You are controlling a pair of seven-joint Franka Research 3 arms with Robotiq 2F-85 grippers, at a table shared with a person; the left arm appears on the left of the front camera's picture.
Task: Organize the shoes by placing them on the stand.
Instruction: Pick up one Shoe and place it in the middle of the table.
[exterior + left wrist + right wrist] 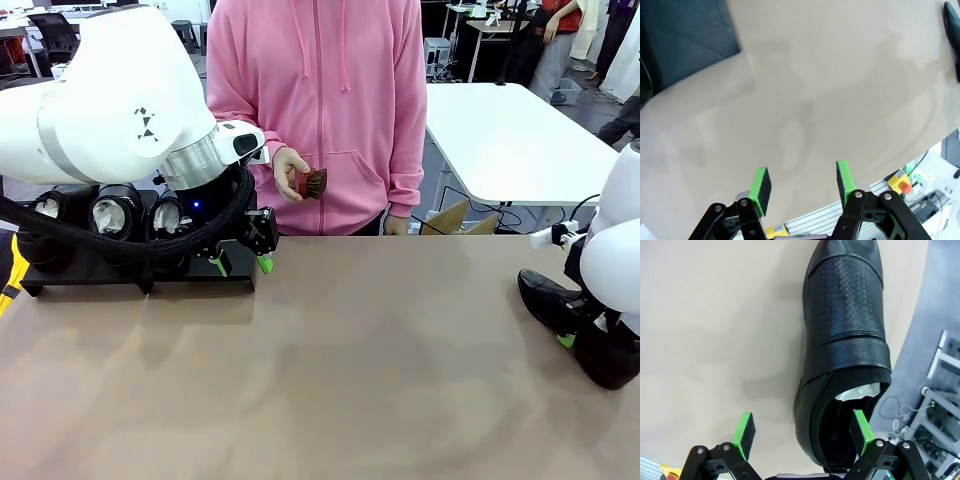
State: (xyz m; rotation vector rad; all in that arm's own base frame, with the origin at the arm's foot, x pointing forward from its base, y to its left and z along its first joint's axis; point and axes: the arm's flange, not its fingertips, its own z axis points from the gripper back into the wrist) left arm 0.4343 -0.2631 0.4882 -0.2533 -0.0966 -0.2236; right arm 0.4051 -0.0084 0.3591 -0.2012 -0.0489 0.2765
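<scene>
Left gripper (241, 263) hangs over bare tabletop (380, 360) just right of the stand (130, 275) — jaws apart, nothing between the green pads (761, 184). Three black dress shoes (110, 215) with white paper stuffing sit on the stand behind the left arm. Right gripper (802, 432) is spread wide above the fourth shoe (845, 340) at the table's right edge — one pad over the shoe's opening, not clamping. Person holds a small brown brush (312, 183).

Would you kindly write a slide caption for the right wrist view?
Open right gripper poised over the heel of a black shoe stuffed with white paper, lying on the tan table.
</scene>
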